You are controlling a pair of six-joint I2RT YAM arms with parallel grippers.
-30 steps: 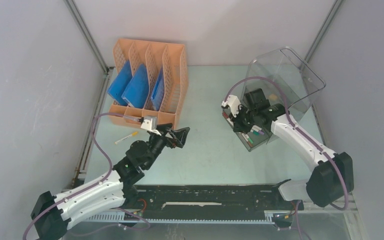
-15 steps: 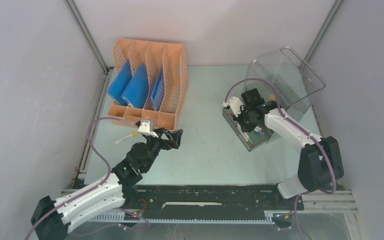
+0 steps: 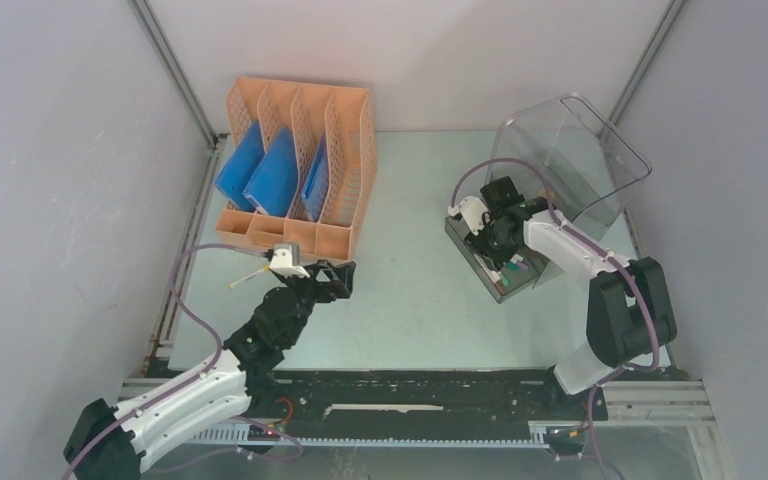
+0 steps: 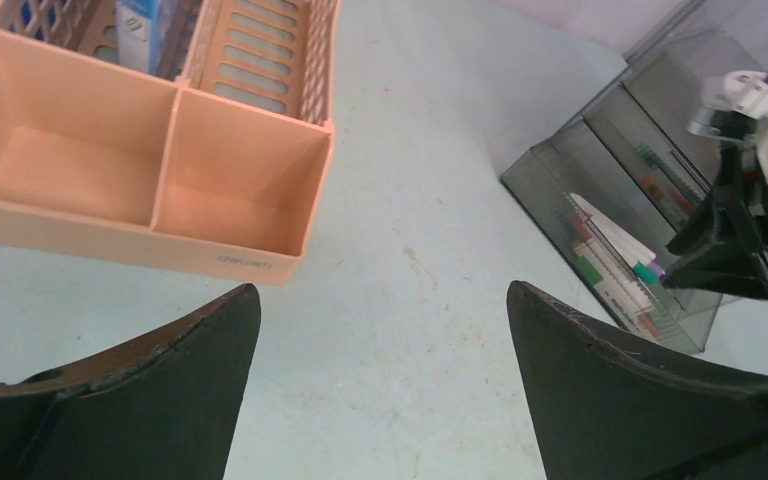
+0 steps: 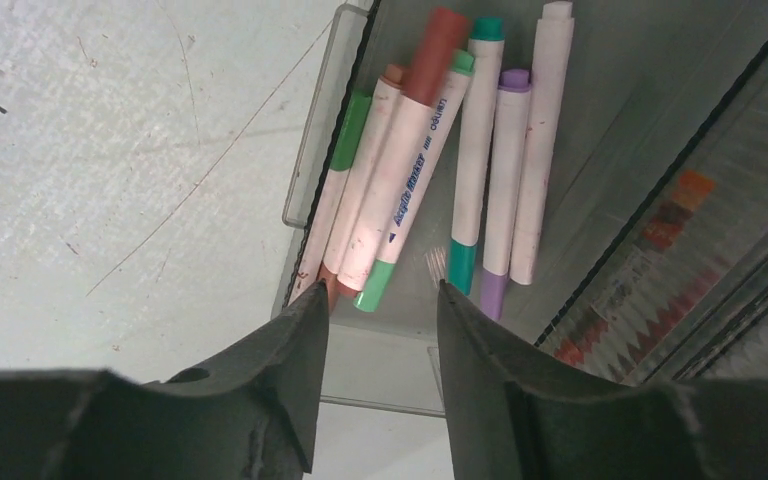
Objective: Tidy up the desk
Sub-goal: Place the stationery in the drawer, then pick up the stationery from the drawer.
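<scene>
The desk (image 3: pixel 410 300) is a pale mint-green tabletop. My left gripper (image 3: pixel 345 280) hangs open over it, just in front of the orange file rack (image 3: pixel 295 165), with only bare desk between its fingers (image 4: pixel 380 290). My right gripper (image 3: pixel 493 250) stands open over the pulled-out drawer (image 3: pixel 505 285) of the clear plastic box (image 3: pixel 570 160). In the right wrist view its jaws (image 5: pixel 382 290) are apart and empty. Several markers (image 5: pixel 415 150) lie side by side in the drawer just beyond the tips. A white marker with a yellow tip (image 3: pixel 250 277) lies on the desk, left of the left gripper.
The orange rack holds blue folders (image 3: pixel 270 175) in its upright slots, and its low front trays (image 4: pixel 70 160) are empty. Grey panel walls and a black rail (image 3: pixel 175 290) bound the desk. A black strip runs along the near edge between the arm bases (image 3: pixel 410 395).
My right gripper has opened over the drawer, having been shut a second ago. My left arm has drawn back and to the left, still wide open.
</scene>
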